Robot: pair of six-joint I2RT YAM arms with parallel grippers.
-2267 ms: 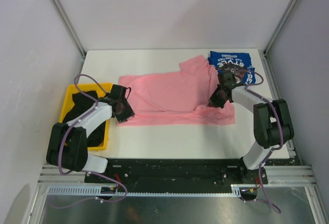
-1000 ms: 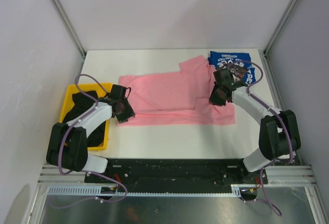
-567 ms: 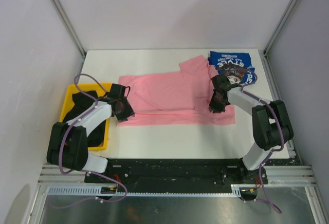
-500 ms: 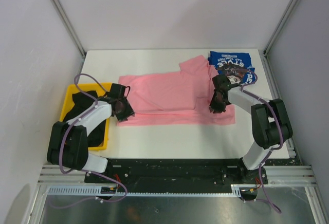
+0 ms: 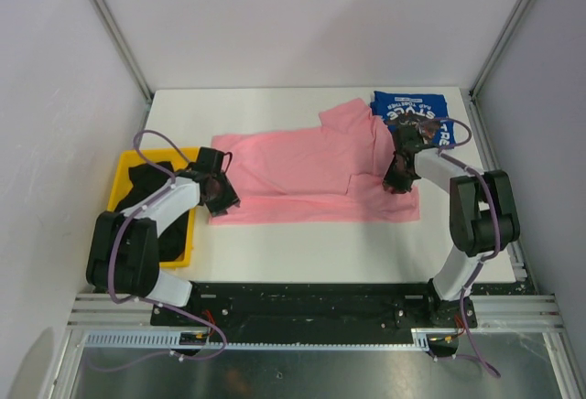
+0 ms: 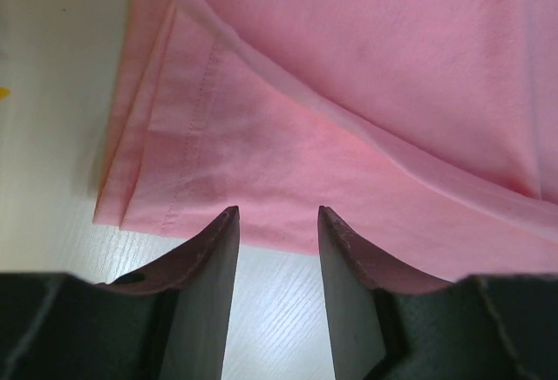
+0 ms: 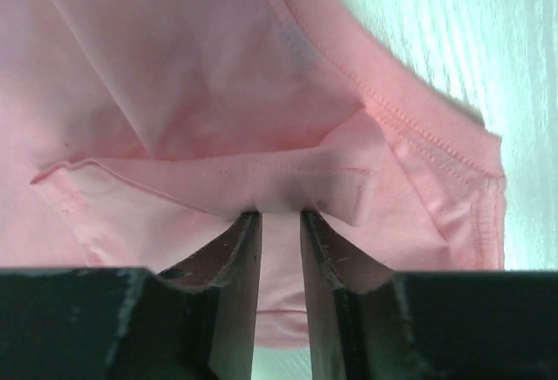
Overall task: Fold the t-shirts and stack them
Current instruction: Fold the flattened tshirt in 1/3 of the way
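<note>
Provisionally, the main risk is an uneven pick. The left gripper [image 6: 276,214] sits at the near left corner of the pink t-shirt [image 5: 302,166]. Its jaws are apart, with the tips just at the hem and bare table [image 5: 302,243] between them. Closing there could catch only one layer of the doubled edge, or none. The right gripper [image 7: 277,214] is on the shirt's right end, jaws narrow, with a ridge of sleeve cloth at the tips; I cannot tell whether it is truly clamped. A thin bite could slip, and the fold would then go askew or drag toward the blue t-shirt [image 5: 412,111]. The pink t-shirt lies flat across the middle of the table, its near edge folded over and one sleeve angled toward the far right corner. The blue t-shirt sits folded in that corner.
</note>
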